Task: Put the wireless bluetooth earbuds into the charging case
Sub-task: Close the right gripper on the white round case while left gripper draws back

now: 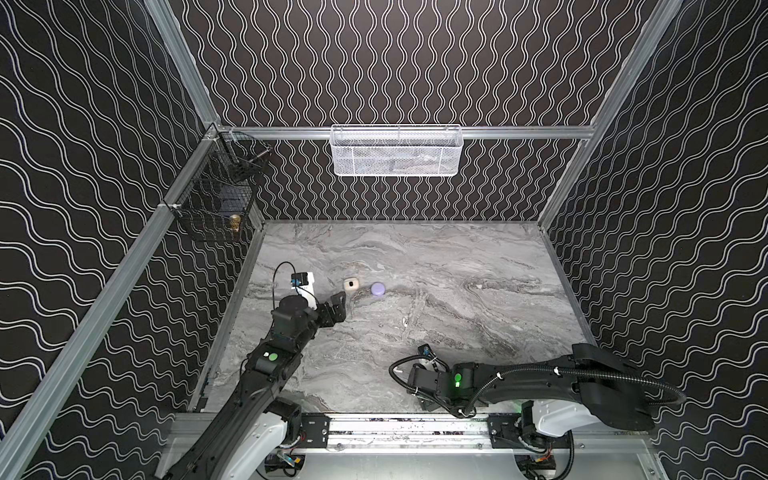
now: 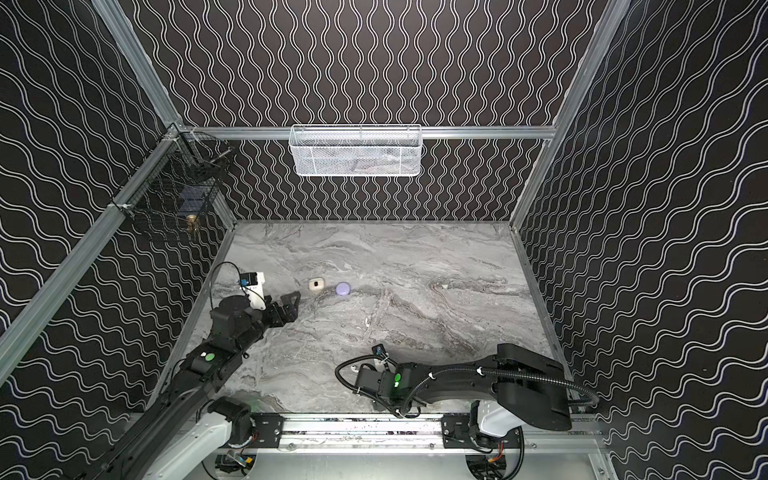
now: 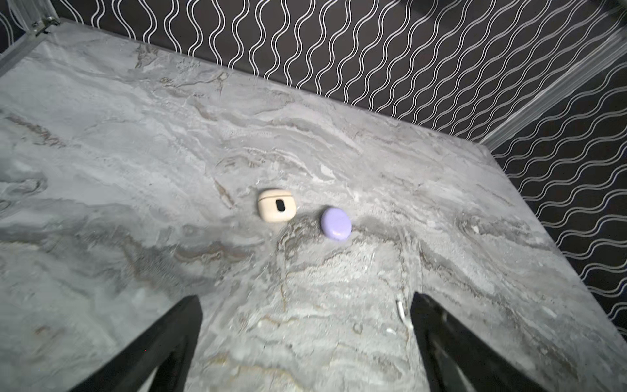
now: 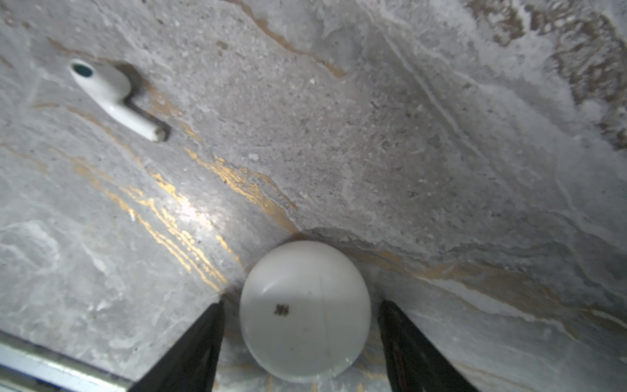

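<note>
The left claw [image 3: 305, 298] gaped wide, empty, above the grey marbled tabletop [image 3: 135, 169]. The right claw [image 4: 300, 305], jaws parted, flanked a round white plastic charging case [image 4: 305, 339] without touching; a white stemmed earbud [image 4: 115, 98] lay near.

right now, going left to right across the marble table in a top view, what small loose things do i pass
cream charging case → lavender charging case → white earbud → tiny pale item, too small to name
</note>
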Controlling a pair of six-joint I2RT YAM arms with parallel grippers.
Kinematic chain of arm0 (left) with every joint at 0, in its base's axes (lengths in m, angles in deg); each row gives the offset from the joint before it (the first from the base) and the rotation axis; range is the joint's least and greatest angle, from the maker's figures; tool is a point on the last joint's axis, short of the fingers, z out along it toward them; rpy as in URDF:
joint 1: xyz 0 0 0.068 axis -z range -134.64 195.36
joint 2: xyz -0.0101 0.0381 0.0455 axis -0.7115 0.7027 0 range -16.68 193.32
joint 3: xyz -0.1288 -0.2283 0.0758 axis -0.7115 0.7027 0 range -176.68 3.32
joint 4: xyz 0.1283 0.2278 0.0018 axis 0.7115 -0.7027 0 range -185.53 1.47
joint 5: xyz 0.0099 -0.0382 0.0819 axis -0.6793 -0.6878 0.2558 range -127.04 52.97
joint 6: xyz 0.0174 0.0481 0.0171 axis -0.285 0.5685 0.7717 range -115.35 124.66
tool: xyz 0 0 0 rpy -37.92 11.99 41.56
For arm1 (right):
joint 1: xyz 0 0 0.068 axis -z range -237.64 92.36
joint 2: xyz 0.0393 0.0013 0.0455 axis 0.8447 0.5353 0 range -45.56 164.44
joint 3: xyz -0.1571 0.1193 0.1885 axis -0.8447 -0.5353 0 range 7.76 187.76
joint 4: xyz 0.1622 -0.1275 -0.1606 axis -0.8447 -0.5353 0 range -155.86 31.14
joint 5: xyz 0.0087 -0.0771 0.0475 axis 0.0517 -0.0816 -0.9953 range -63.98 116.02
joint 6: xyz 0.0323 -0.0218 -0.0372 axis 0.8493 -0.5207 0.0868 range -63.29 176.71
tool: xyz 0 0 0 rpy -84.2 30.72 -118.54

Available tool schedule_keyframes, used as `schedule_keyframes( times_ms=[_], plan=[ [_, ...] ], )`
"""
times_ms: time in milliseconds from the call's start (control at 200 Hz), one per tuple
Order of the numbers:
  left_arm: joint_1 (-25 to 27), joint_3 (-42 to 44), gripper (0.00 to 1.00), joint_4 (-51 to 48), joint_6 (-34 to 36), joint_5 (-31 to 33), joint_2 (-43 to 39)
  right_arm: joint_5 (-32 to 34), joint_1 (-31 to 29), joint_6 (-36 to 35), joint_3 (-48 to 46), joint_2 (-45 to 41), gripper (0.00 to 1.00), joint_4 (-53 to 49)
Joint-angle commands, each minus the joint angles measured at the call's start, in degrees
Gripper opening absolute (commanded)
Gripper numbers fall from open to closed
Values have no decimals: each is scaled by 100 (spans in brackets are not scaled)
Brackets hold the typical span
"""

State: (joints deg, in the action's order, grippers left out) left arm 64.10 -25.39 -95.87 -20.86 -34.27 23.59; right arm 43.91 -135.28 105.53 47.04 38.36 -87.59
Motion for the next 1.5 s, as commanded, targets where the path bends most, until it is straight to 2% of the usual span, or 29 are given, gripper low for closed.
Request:
schedule_keyframes(
  times_ms=[0,260,691,1216,1496],
  plan=[
    [-12,8,97,-427,92,42,-292,-40,-15,27,-33,52,71,-201],
    [-12,-121,91,-568,57,-270,-486,12,-82,62,70,194,63,-280],
    [-12,-143,83,-342,-76,-750,-374,127,-75,327,130,380,63,-506],
    [-16,-172,83,-509,-128,-783,-686,178,38,471,-88,39,65,-513],
    [-14,-232,83,-594,-129,-940,-763,163,38,374,68,338,62,-543]
  ],
)
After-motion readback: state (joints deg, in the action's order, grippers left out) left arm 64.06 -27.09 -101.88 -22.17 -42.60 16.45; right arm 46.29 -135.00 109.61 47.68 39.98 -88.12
